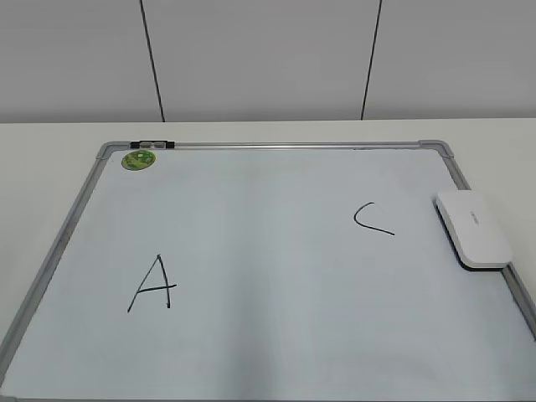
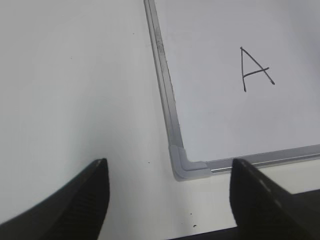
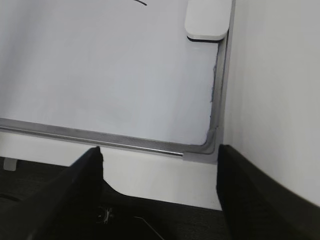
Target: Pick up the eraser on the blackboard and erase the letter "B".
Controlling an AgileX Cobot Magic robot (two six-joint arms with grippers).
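I see the white rounded plastic eraser (image 1: 473, 228) lying on the right edge of the grey-framed white dry-erase blackboard (image 1: 276, 352) on the white tabletop (image 1: 50, 159), just beside a black "C" (image 1: 373, 219). No "B" shows. Left gripper (image 2: 169, 170) and right gripper (image 3: 159, 155) hang near the board's near corners, jaws spread wide, gripping nothing.

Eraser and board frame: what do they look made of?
Eraser: apparently smooth white plastic, rounded edges with a soft sheen, over a dark base, possibly felt. Frame: probably brushed grey metal, streaky highlights along the rail; corner caps look like moulded plastic.
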